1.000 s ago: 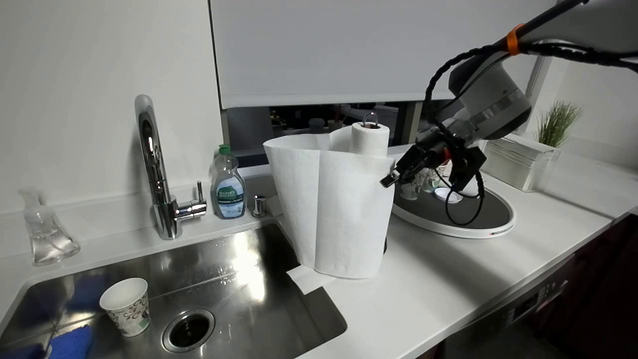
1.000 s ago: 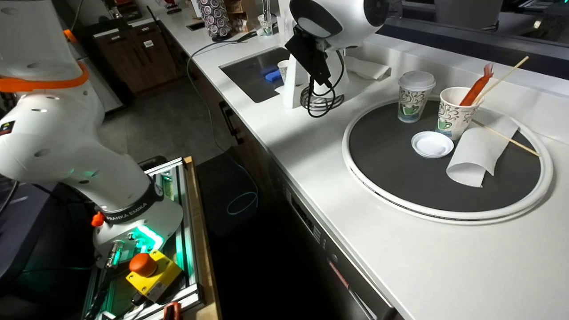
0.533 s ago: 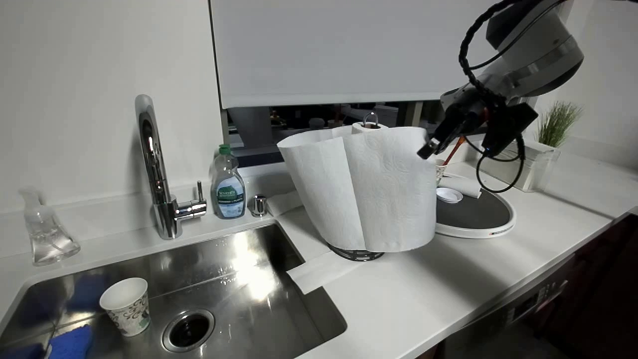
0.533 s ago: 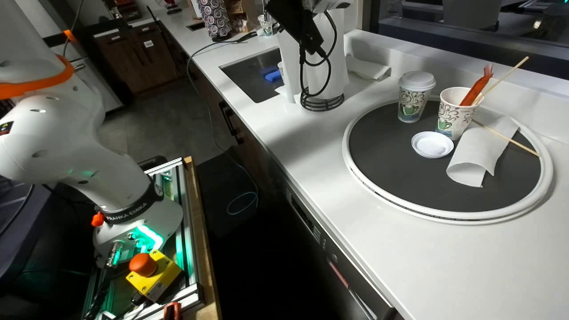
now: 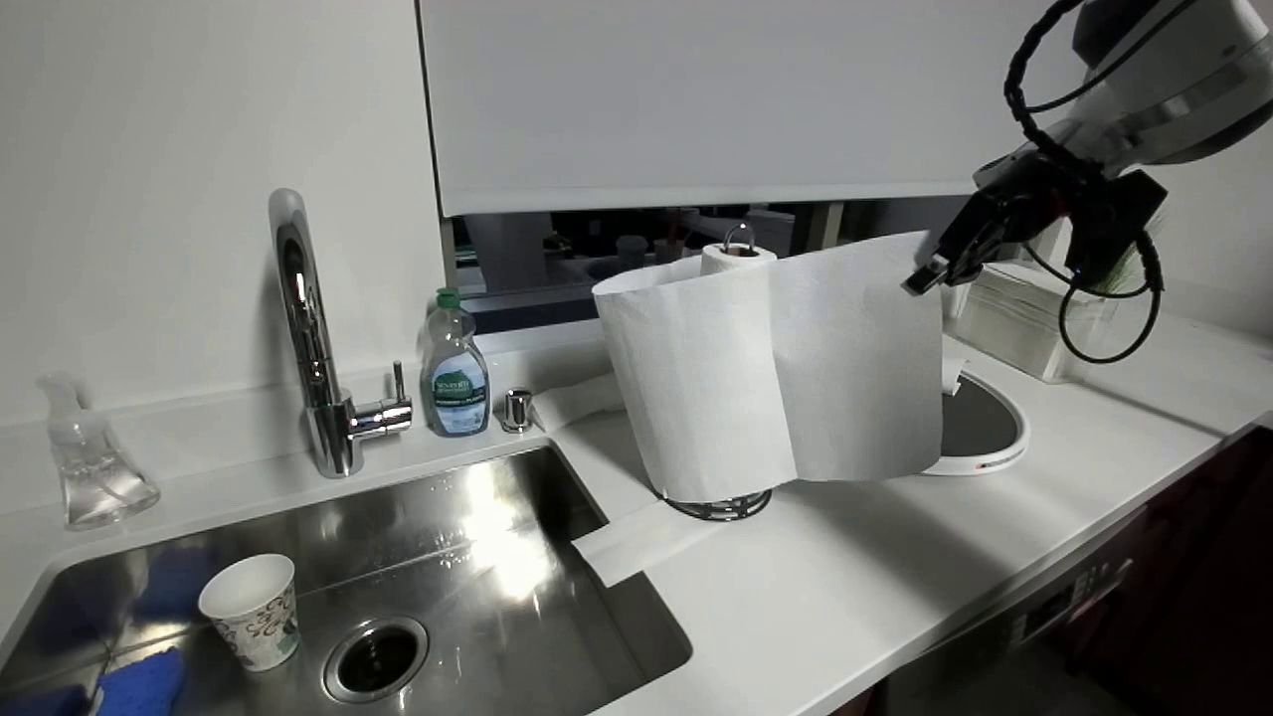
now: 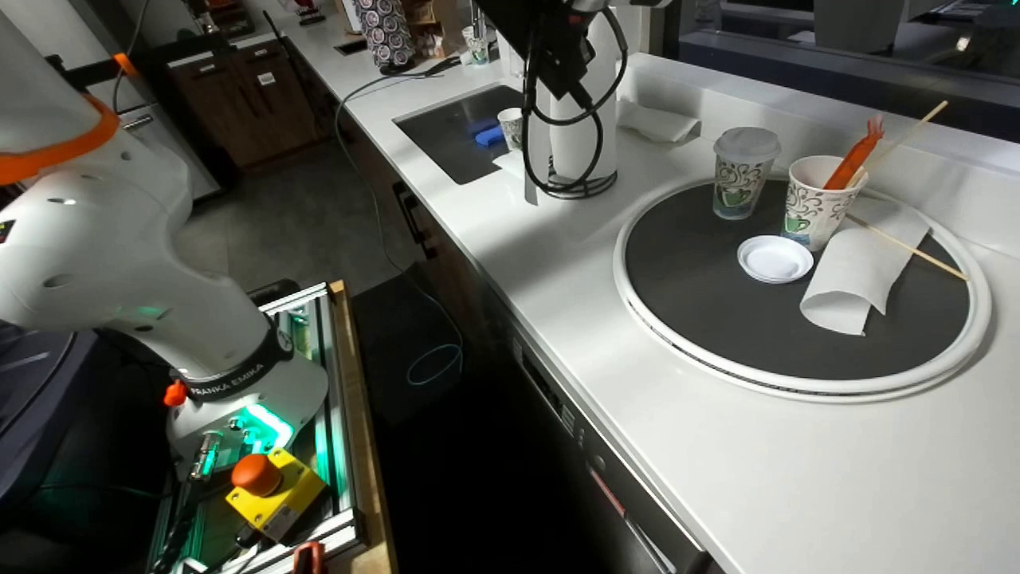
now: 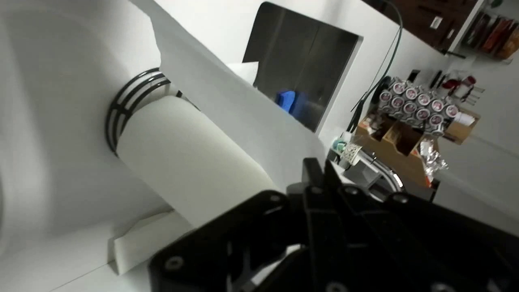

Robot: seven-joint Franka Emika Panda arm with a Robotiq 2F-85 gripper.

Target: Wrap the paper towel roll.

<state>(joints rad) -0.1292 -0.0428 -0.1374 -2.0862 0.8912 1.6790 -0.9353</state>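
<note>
The white paper towel roll (image 5: 738,261) stands upright on its metal holder, whose dark wire base (image 5: 724,509) shows below it. The roll also shows in an exterior view (image 6: 575,143) and in the wrist view (image 7: 194,158). Its loose sheet (image 5: 860,358) bows around the roll's front and stretches out to the side, above the counter. My gripper (image 5: 925,280) is at the sheet's upper outer edge, beside the roll. In the wrist view, my gripper's fingertips (image 7: 312,168) are close together at the end of the sheet (image 7: 243,109). The pinched edge itself is mostly hidden.
A soap bottle (image 5: 457,383) and faucet (image 5: 313,348) stand behind the sink (image 5: 477,597), which holds a paper cup (image 5: 254,612). A round turntable (image 6: 701,319) bears cups, a lid and a curled paper sheet. Another paper piece (image 5: 636,542) overhangs the sink edge.
In an exterior view, my gripper has moved right and up, away from the roll. The loose sheet has followed it, going from folded in front of the roll to stretched out.
</note>
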